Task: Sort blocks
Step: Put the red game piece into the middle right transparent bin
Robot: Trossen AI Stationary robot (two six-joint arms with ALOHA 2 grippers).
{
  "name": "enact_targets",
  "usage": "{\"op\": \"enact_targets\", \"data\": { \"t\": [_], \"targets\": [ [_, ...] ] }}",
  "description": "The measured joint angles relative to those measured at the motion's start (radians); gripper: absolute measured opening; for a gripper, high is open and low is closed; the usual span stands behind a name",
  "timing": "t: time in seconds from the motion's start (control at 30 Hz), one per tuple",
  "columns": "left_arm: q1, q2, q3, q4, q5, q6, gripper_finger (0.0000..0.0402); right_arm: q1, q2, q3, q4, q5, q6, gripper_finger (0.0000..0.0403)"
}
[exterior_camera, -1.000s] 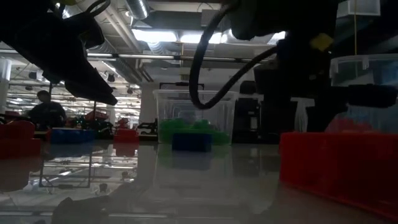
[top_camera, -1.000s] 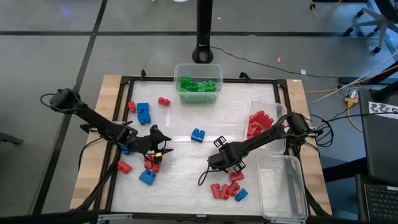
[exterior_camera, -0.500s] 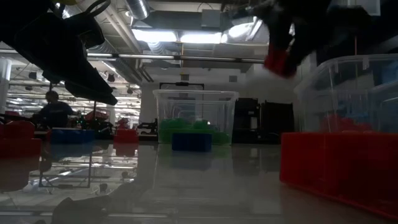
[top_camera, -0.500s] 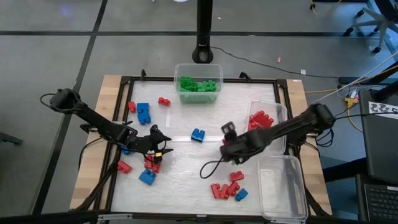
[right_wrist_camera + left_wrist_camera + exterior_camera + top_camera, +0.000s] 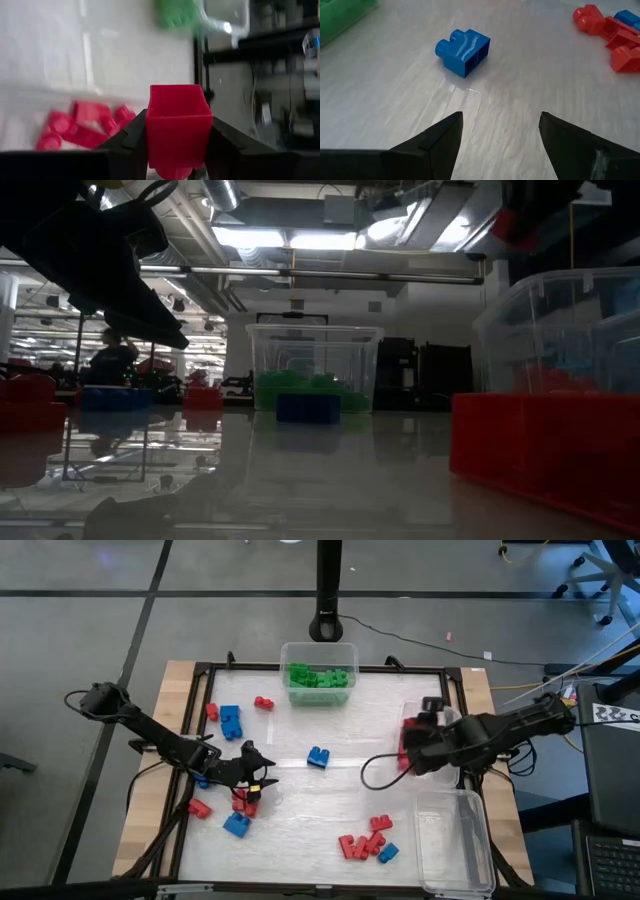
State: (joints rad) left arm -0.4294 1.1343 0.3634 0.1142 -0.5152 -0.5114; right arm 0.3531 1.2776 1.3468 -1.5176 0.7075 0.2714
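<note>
Right gripper [image 5: 176, 145] is clamped on a red block [image 5: 177, 127], which sits squarely between the two fingers, pinched on both sides with its open underside facing the wrist camera. In the high view that gripper [image 5: 418, 743] is over the tub of red blocks [image 5: 447, 720] at the table's right edge, more red blocks [image 5: 82, 125] lying in the tub below it. Left gripper [image 5: 497, 132] has jaws spread wide, nothing between them; it hovers low over the white mat [image 5: 300, 820] on the left side [image 5: 258, 772]. A lone blue block [image 5: 462, 46] lies on the mat ahead of the open jaws, apart from them and not touched; the high view puts it near mat centre [image 5: 318, 756]. Red and blue blocks lie just beside the left gripper [image 5: 240, 812]; another mixed pile [image 5: 365, 843] sits near the front, next to an empty clear tub [image 5: 455, 840]. Blue and red blocks also at back left [image 5: 230, 720]. Green blocks are in the tub at the back edge [image 5: 318, 675]. In the low view a person [image 5: 112, 360] is in the room behind.
</note>
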Motion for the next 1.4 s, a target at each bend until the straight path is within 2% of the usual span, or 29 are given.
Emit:
{"op": "enact_targets", "data": {
  "t": [0.13,0.4,0.53,0.63,0.8,1.07,1.2,1.4],
  "targets": [
    [0.0,0.0,0.0,0.0,0.0,0.0,0.0251,0.0,-0.03,-0.045,-0.041,0.004,0.09,0.014],
    [0.0,0.0,0.0,0.001,-0.003,0.0,0.0251,0.0,-0.154,-0.378,0.107,-0.087,0.212,0.0141],
    [0.0,0.0,0.0,0.002,-0.014,-0.001,0.0251,0.0,-0.176,-0.468,0.159,-0.134,0.277,0.0163],
    [0.0,0.0,0.0,0.002,-0.016,-0.001,0.0251,-0.023,-0.167,-0.473,0.153,-0.152,0.327,0.0189],
    [0.0,0.0,0.0,0.002,-0.017,-0.001,0.0251,-0.076,-0.16,-0.45,0.159,-0.204,0.322,0.024],
    [0.0,0.0,0.0,0.001,-0.017,-0.005,0.0251,-0.093,-0.16,-0.384,0.191,-0.211,0.194,0.0304],
    [0.0,0.0,0.0,0.001,-0.017,-0.005,0.0251,-0.092,-0.16,-0.347,0.318,-0.204,0.091,0.0316],
    [0.0,0.0,0.0,0.002,-0.017,-0.005,0.0251,-0.092,-0.144,-0.345,0.704,-0.206,-0.132,0.0319]
  ]
}}
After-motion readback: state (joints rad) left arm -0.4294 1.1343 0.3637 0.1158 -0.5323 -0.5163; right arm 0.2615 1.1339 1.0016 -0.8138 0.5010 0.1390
